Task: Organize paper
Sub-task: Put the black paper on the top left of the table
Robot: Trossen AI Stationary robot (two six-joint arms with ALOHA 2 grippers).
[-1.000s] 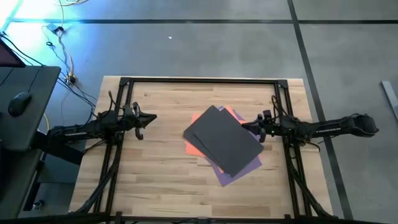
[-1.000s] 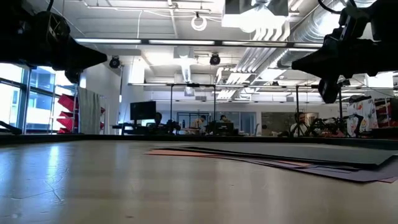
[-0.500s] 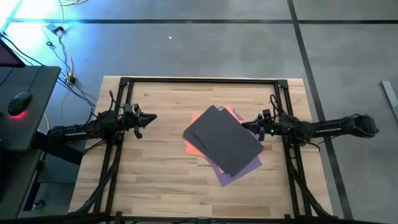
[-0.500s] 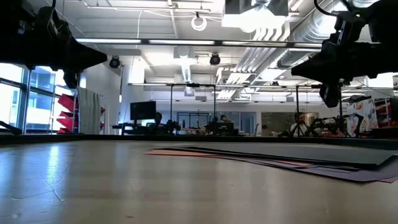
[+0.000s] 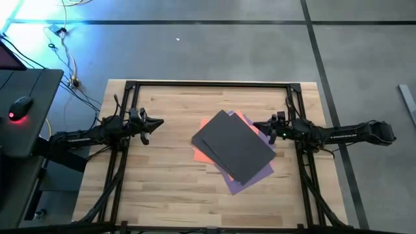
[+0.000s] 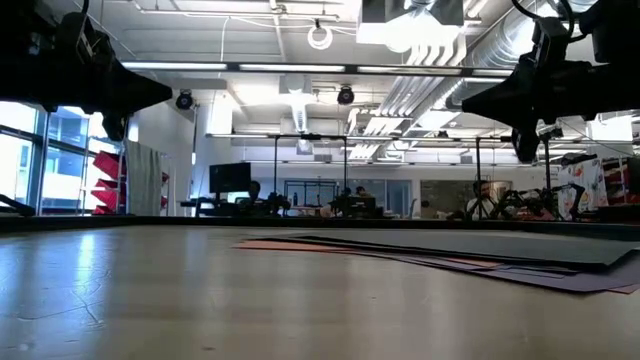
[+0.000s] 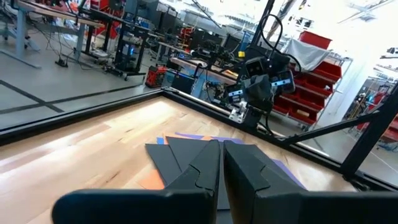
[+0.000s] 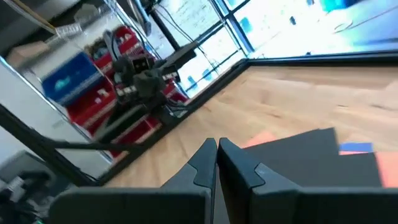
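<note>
We see, nearest, a wood table, mostly bare. Mid-table, right of centre, lies the paper: a loose, skewed pile w/ the grey sheet on top, orange and purple edges poking out, so not squared yet. Right gripper hovers over the pile's edge, fingers clenched, empty. Left gripper waits well apart at left, also clenched, holding nothing.

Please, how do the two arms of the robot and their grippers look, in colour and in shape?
Both arms are dark, slim and jointed. The right arm carries pale lettering along its length and a small green light near the wrist. The left gripper and the right gripper each end in two black angular fingers. Thin dark cables run beside the left arm.
</note>
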